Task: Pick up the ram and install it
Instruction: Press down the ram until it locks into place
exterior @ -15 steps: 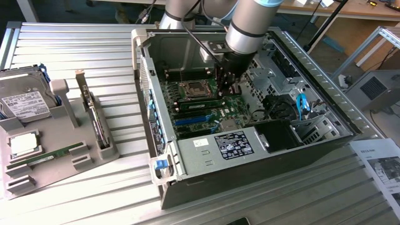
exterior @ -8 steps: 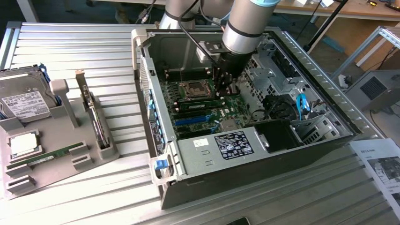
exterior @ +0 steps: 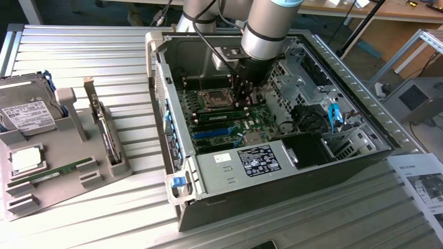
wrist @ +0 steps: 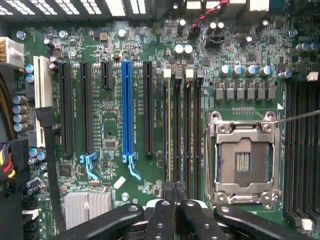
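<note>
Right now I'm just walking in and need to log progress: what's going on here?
The robot arm's gripper is down inside the open computer case, right over the motherboard at the memory slots beside the empty CPU socket. One ram stick sits in those slots under the gripper. Another ram stick lies in the grey parts holder outside the case.

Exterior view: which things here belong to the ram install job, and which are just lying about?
Job:
- hand, down inside the computer case, over the memory slots
- ram stick in the memory slots under the hand

Lying about:
- hard drive
- CPU chip
- expansion card
- printed sheet
</note>
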Controlling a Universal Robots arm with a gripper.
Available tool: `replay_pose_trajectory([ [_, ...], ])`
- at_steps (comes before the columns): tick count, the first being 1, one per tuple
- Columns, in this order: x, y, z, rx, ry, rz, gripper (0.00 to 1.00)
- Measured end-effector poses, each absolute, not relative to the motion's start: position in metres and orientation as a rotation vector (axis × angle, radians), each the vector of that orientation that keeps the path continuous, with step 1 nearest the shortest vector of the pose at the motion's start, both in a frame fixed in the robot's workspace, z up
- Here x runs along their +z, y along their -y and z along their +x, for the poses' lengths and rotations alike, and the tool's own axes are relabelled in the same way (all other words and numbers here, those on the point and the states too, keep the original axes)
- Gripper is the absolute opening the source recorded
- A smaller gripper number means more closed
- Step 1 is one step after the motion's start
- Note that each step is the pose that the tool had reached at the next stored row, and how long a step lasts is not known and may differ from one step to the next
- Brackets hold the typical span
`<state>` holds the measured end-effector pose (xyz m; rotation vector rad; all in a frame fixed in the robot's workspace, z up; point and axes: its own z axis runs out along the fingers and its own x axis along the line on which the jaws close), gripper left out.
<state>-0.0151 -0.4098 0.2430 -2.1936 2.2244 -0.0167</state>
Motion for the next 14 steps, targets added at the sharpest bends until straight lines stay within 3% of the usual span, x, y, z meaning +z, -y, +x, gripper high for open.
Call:
replay_pose_trajectory([
  [14,0.243,0.41,-0.038,-0.025,-2.22,-2.19,0.11],
])
